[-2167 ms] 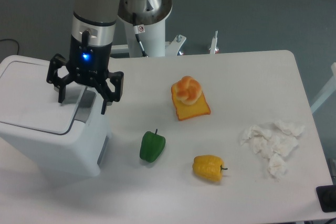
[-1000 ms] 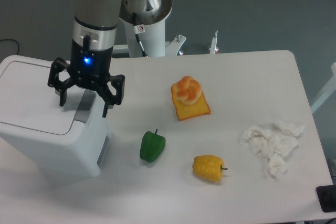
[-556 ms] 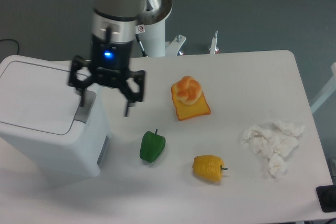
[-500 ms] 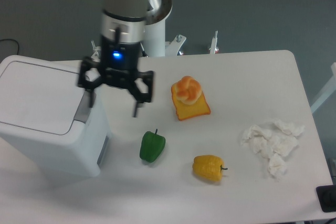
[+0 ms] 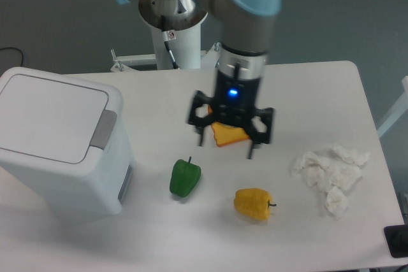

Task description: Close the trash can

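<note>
The large white boxy plastic trash can point(image 5: 60, 148) stands at the left end of the white counter point(image 5: 319, 87), and its flat hinged lid lies level on the body, with the grey latch tab at the front edge lying flat too. From this I judge the closing is done, because no gap shows under the lid.

The black two-finger gripper point(image 5: 227, 146) hangs over the middle of the counter, well apart from the can, and the fingers point(image 5: 250, 149) are spread and released, grasping nothing. It is placed above an orange-yellow food item point(image 5: 229, 135), which it partly hides.

A green plastic pepper point(image 5: 184, 178) lies near the can's right side and a yellow plastic pepper point(image 5: 254, 203) further right. A heap of crumpled white paper point(image 5: 329, 171) rests near the right edge. These things have no part in the task, so I think the arm only needs to keep clear of them.
</note>
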Robot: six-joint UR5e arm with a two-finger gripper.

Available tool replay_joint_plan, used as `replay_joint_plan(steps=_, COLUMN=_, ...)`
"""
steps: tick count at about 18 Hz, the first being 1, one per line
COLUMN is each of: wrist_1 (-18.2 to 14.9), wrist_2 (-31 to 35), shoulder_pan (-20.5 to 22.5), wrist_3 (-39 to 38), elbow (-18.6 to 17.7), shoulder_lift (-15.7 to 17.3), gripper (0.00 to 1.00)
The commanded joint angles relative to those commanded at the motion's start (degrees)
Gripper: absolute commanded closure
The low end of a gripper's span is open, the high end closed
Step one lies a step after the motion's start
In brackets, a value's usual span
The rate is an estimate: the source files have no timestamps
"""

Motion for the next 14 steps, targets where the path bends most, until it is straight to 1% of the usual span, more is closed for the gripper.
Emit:
replay_joint_plan(steps=4, wrist_1=-0.09, wrist_2=4.84, shoulder_pan=3.08, wrist_3=9.94, elbow=0.0, shoulder_lift=-2.54, gripper=0.0)
replay_joint_plan(steps=7, wrist_1=-0.44, wrist_2=8.18, shoulder_pan=6.32, wrist_3=18.46, elbow=0.35, shoulder_lift=-4.83, gripper=0.0)
replay_joint_plan(steps=8, wrist_1=-0.53, wrist_2=9.49, shoulder_pan=7.55, wrist_3=20.75, elbow=0.7, shoulder_lift=-5.8, gripper=0.0)
replay_joint_plan(steps=10, wrist_1=-0.7, wrist_2=12.83, shoulder_pan=8.62, wrist_3=23.66, elbow=1.05, shoulder_lift=-7.73, gripper=0.0)
replay_joint_plan(steps=12, wrist_1=-0.96, wrist_2=16.34, shoulder_pan=9.15, wrist_3=26.47, elbow=2.54, shoulder_lift=-9.84, gripper=0.0)
replay_joint_plan(steps=14, wrist_1=-2.8, wrist_2=18.46, shoulder_pan=9.15, wrist_3=27.89, elbow=4.73, shoulder_lift=-11.6, gripper=0.0)
